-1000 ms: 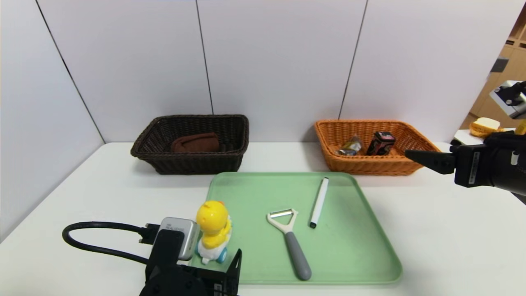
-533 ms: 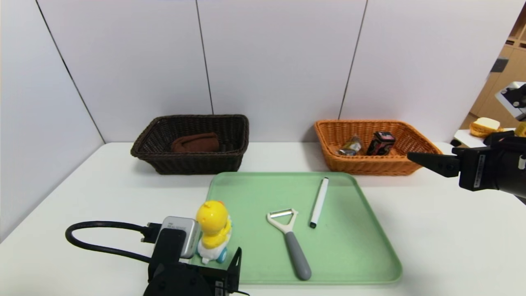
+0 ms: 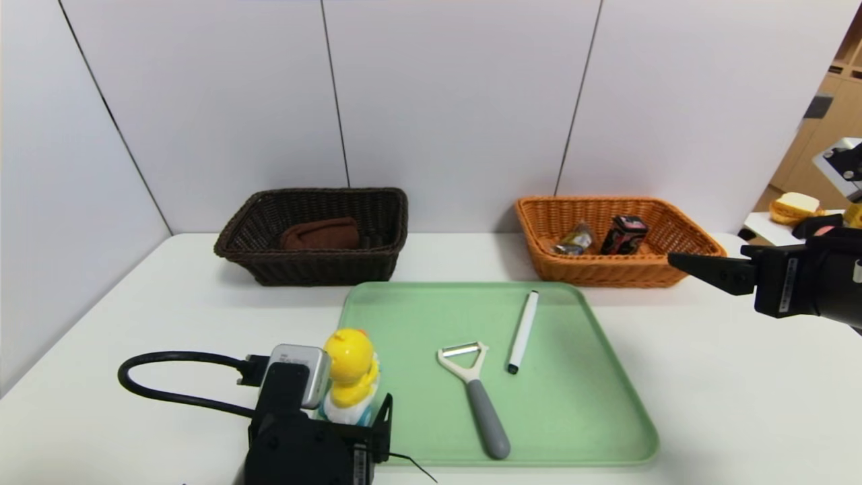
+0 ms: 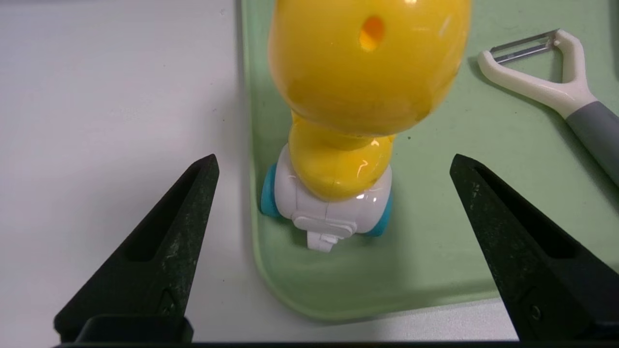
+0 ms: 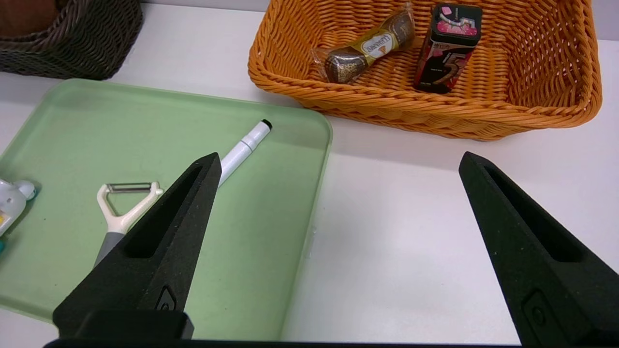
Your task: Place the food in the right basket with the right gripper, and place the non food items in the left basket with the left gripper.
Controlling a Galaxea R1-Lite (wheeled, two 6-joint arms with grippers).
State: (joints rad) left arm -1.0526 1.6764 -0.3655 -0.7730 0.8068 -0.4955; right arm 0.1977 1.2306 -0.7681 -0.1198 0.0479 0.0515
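A yellow duck toy (image 3: 350,364) on blue wheels stands at the near left corner of the green tray (image 3: 579,404). My left gripper (image 4: 333,159) is open just on its near side, one finger on each side, not touching. A white-and-grey peeler (image 3: 475,394) and a white marker (image 3: 523,330) lie mid-tray. The dark left basket (image 3: 316,266) holds a brown cloth (image 3: 320,234). The orange right basket (image 3: 606,273) holds a wrapped chocolate (image 3: 574,241) and a black tin (image 3: 624,234). My right gripper (image 5: 338,157) hovers open and empty over the table, right of the tray.
White wall panels stand close behind both baskets. A black cable (image 3: 168,377) loops from the left wrist over the near left table. A side surface with a sandwich (image 3: 794,207) sits beyond the table's right end. Bare table lies between the tray and the right arm.
My left gripper has moved forward and right, closer round the duck toy. My right gripper has drawn back slightly to the right. Nothing on the tray has moved.
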